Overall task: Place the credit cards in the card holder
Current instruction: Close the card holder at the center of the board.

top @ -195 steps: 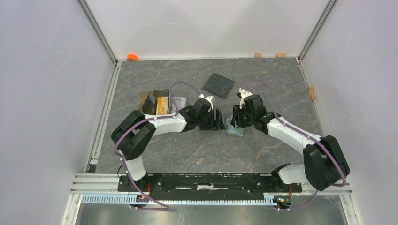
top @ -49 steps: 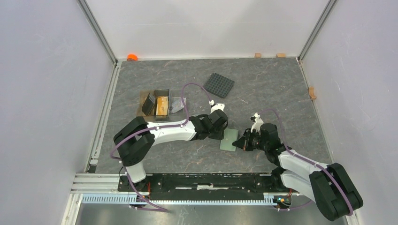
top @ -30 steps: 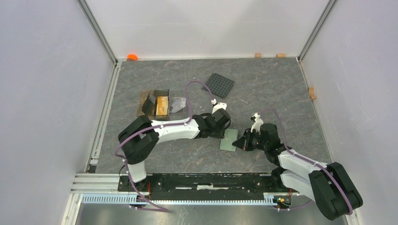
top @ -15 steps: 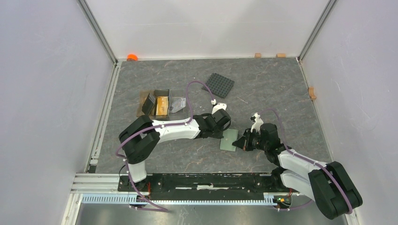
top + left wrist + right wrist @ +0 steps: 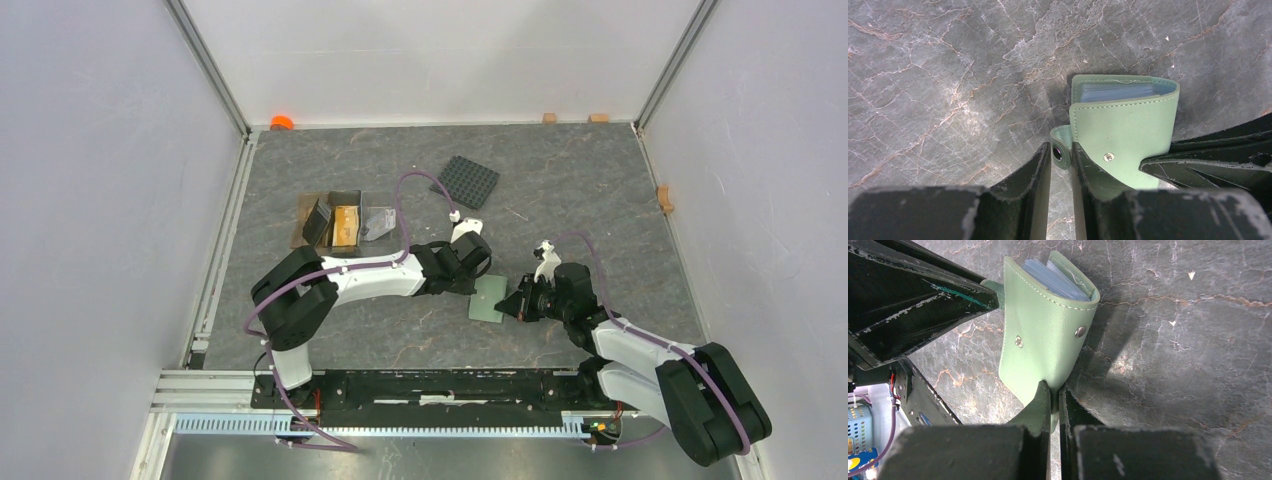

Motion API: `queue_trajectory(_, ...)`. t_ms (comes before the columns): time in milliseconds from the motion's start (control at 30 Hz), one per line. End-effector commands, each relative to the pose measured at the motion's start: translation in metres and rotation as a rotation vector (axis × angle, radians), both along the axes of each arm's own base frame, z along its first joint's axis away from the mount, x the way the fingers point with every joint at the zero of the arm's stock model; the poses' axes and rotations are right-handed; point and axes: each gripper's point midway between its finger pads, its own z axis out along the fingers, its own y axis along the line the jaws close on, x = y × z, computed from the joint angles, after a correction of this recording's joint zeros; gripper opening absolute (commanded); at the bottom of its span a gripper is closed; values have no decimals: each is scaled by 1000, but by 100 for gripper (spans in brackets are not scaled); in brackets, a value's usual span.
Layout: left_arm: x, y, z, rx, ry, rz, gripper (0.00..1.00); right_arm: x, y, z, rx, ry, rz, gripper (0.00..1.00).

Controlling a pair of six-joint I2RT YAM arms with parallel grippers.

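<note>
The sage-green card holder (image 5: pixel 487 299) lies folded on the table between both arms, with light blue sleeves showing at its open end (image 5: pixel 1113 92). My left gripper (image 5: pixel 1061 150) is slightly open around its small snap tab. My right gripper (image 5: pixel 1054 390) is shut on the holder's (image 5: pixel 1043 325) opposite edge. The credit cards stand apart at the back left in a brown tray (image 5: pixel 305 207): a black one (image 5: pixel 318 218), a tan-gold one (image 5: pixel 345 222) and a white-grey one (image 5: pixel 378 222).
A black studded square plate (image 5: pixel 465 181) lies behind the grippers. An orange object (image 5: pixel 281 122) sits at the back left corner. Small wooden blocks (image 5: pixel 549 117) line the back wall, and another block (image 5: pixel 664 198) sits at the right wall.
The holder has come from upright and farther back to lying nearer the front, with both arms following. In the last second the left jaws narrowed onto the tab; the right arm stayed still.
</note>
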Motion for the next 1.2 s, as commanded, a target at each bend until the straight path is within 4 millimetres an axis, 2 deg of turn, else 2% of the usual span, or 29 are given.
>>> queue_trajectory(0, 8, -5, 28, -35, -68, -2, 27, -27, -25, -42, -166, 109, -2, 0)
queue_trajectory(367, 6, -3, 32, -37, -69, 0, 22, -28, -25, -43, -170, 113, -1, 0)
queue_trajectory(667, 4, -2, 37, -40, -74, 2, 29, -28, -25, -43, -170, 114, 2, 0)
queue_trajectory(867, 3, -2, 34, -34, -70, -2, 22, -28, -25, -43, -171, 114, 2, 0)
queue_trajectory(1167, 4, 1, 27, 2, -62, 7, 23, -28, -25, -43, -168, 112, 2, 0)
